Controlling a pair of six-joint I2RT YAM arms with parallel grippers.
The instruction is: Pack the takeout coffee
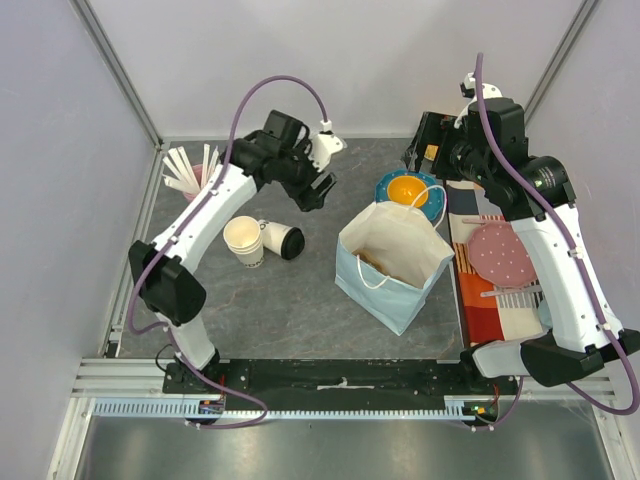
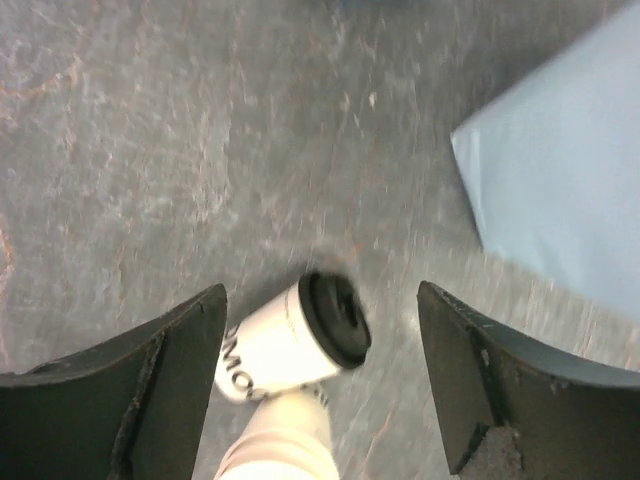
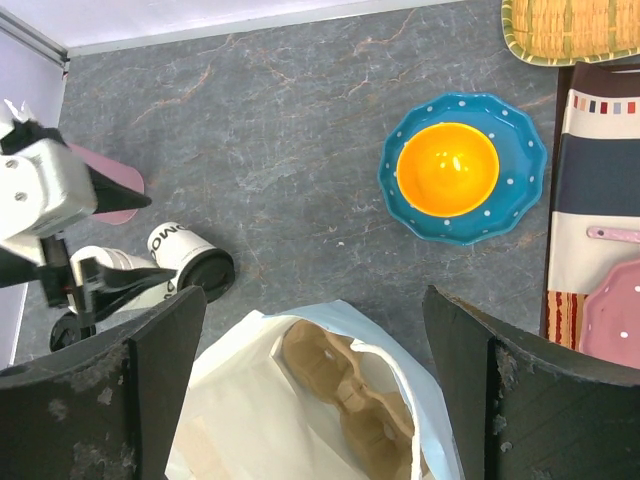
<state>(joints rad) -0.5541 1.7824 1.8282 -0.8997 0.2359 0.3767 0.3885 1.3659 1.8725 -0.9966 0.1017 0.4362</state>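
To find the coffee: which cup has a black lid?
The white cup lying on its side; the cream cups beside it have no lid.

White takeout coffee point(image 1: 279, 240) cup with black lid, lying on its side, lid pointing right

Left wrist view blurred, takeout coffee point(image 2: 288, 346) lettering partly hidden, paper bag cropped at right
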